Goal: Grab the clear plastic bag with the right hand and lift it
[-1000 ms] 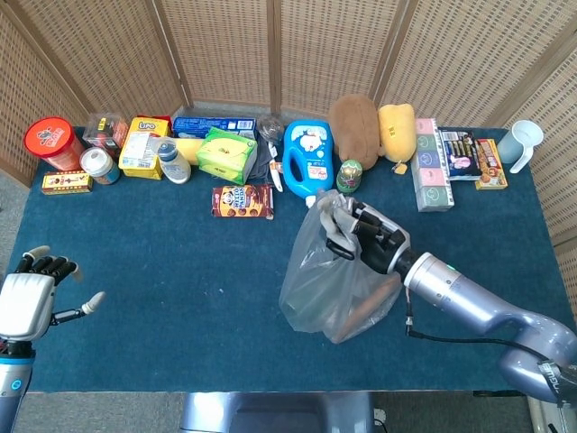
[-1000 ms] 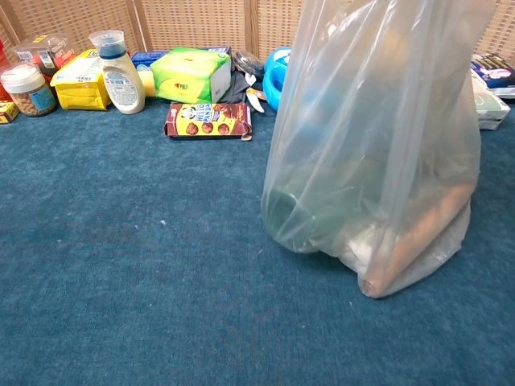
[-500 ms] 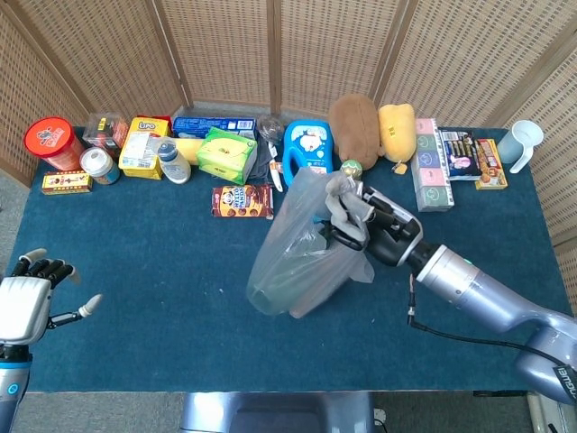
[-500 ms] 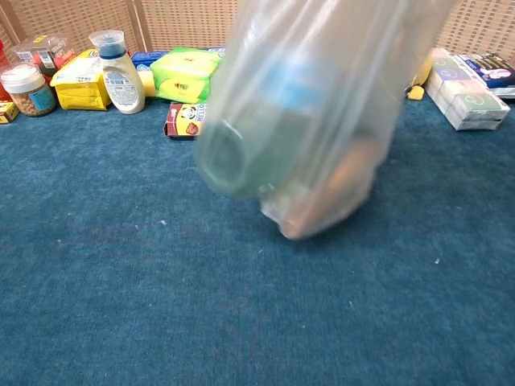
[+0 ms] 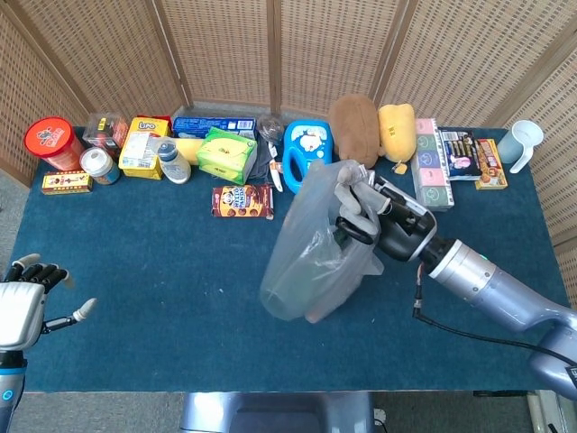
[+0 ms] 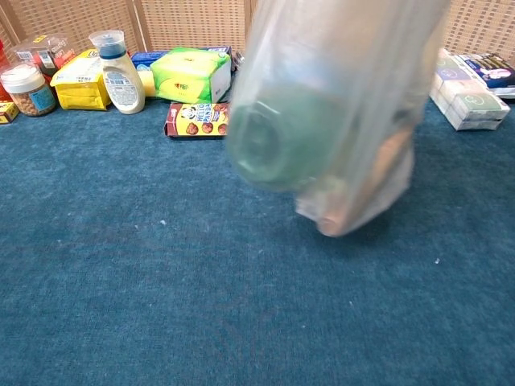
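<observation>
We see our right hand (image 5: pixel 374 221) grasping the clear plastic bag (image 5: pixel 315 248) by its top; it hangs clear of the bench (image 6: pixel 121 265), so lifting looks done.

Cookie box (image 5: pixel 242 201) lies before green tissue pack (image 5: pixel 226 154).

clear plastic bag (image 5: pixel 315 253) hangs lifted, filled.

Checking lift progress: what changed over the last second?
The clear plastic bag, gripped at its top by the right hand, rose off the blue table and now hangs above it. The left hand drew back slightly. The back-row items stayed put.
</observation>
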